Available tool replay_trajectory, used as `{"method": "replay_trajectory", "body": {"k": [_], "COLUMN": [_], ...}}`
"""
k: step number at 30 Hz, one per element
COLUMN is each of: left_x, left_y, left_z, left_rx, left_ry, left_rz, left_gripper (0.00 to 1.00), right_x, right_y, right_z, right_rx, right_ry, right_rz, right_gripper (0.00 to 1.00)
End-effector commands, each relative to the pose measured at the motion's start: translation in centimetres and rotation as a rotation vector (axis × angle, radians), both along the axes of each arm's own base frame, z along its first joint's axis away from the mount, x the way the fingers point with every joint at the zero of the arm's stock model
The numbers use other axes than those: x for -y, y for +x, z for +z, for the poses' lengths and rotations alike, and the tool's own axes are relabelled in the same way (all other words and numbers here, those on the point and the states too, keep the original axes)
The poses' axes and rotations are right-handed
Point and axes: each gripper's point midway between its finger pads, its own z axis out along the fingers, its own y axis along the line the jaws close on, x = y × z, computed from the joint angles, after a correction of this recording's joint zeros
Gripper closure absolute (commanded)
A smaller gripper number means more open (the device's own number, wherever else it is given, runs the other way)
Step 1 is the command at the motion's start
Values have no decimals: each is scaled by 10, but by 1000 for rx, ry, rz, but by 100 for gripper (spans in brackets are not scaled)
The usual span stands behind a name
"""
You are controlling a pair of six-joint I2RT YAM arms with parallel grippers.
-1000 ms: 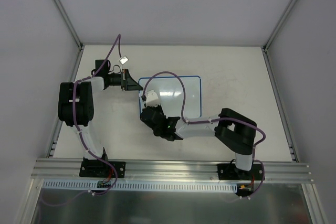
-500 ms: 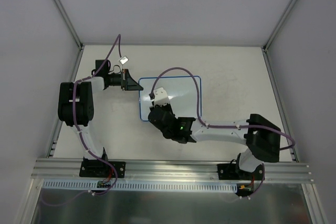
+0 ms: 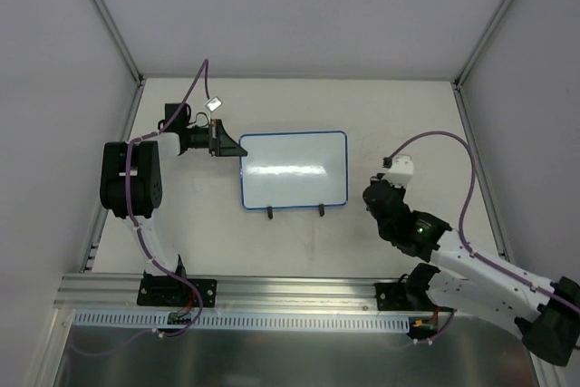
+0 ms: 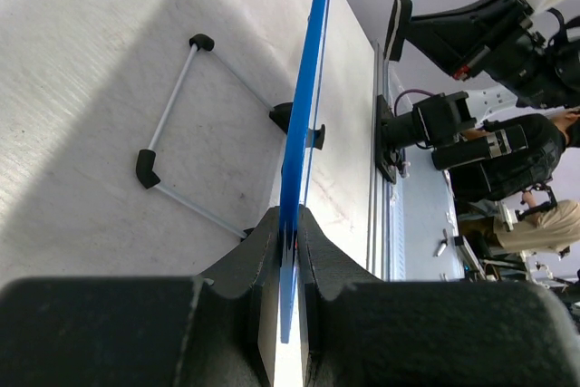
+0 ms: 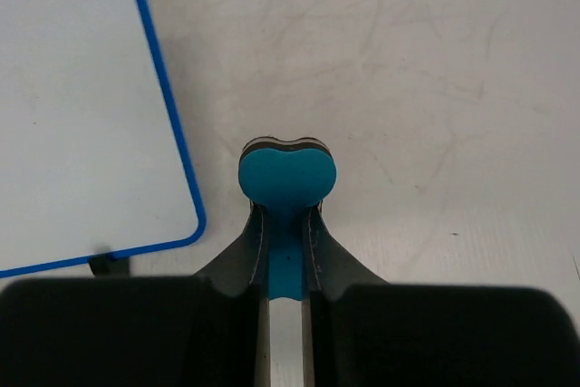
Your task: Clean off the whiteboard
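The whiteboard is sitting mid-table, a bit left of center. In the left wrist view it seems to be propped on a thin wire stand with black feet. It's looking like a light, thin, stiff panel with a slick face, so it'd probably be skating or tipping under any push unless something's bracing it. The blue frame edge looks like the spot to grab, and that's what the left gripper is doing, with its jaws pinching the board's left edge.

The right gripper is hanging over bare table just off the board's right side, squeezing a teal eraser between its fingers. The eraser isn't touching the board.

The surface is looking clean from here. Nothing's lying between the eraser and the board. The only awkward bit is the strip under the left jaws, and the stand's feet are poking out along the near edge.
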Motion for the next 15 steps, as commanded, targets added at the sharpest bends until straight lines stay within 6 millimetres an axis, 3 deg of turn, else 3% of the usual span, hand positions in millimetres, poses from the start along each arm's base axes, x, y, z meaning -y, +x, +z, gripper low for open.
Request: {"method": "replay_trajectory", "body": {"k": [1,6,15], "left_x": [2,2,3], "left_y": [-1,-1,-1], "left_z": [-1,-1,-4], "left_rx": [31,28,-4], "left_ry": [0,-1,-16], "left_rz": [-13,-12,-25], "left_gripper": [100,100,95], "right_x": [22,31,40], "right_y": [-11,-13,-2], "right_z": [-20,-50,-66], "right_rx": [-104,-230,-348], "right_ry": [60,31,44], "right_rz": [-14,-17,-63], "right_gripper": [100,100,100]}}
